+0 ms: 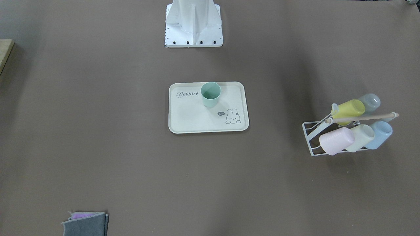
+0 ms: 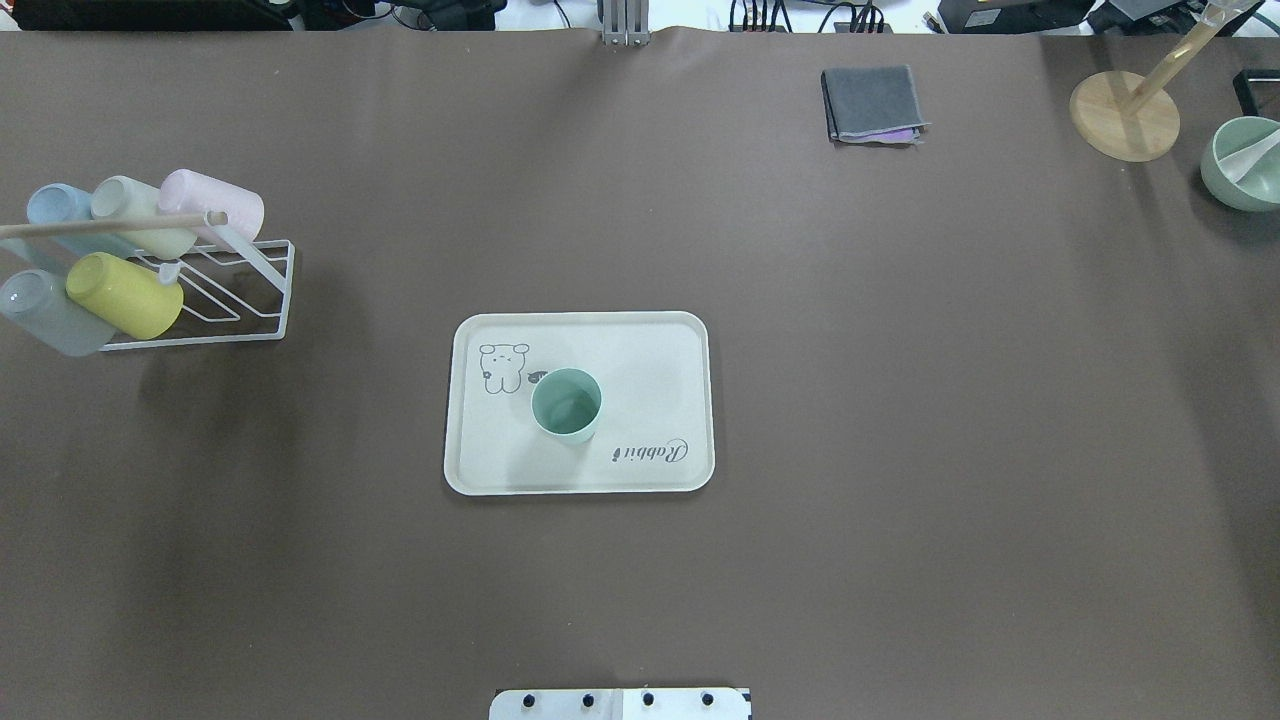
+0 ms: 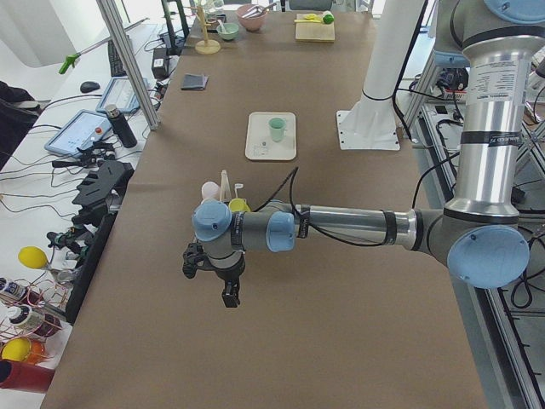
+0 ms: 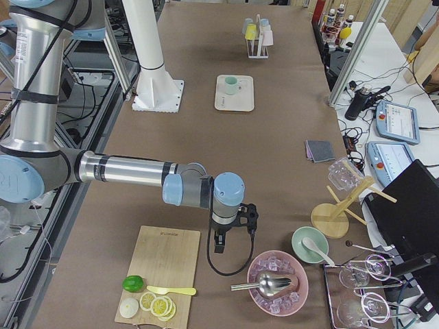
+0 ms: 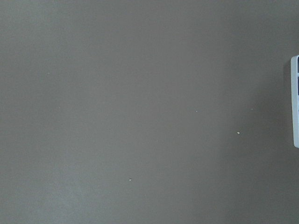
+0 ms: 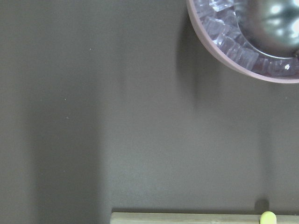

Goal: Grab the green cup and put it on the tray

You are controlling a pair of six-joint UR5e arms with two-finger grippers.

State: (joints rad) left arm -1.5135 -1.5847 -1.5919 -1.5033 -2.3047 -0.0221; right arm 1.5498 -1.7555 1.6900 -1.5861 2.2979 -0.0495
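I see the green cup (image 2: 566, 404) upright on the tray (image 2: 650, 350), near its middle; placement looks done. My left hand (image 3: 230, 296) and right hand (image 4: 219, 245) hang over the tabletop (image 2: 900, 400) well away from it, and I can't tell if either is apart or together. Next move: none needed, just park.

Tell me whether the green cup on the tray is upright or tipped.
Upright. The green cup stands on its base on the tray; the overhead view looks straight down into its open mouth.

Table (image 2: 900, 400): long, covered edge to edge in matte brown sheet.
Side desk (image 3: 38, 106): white, ran beside the table, strewn with cables.
Frame post (image 3: 128, 64): 1 aluminium profile, between table and desk.
Light: even, with soft shadows.
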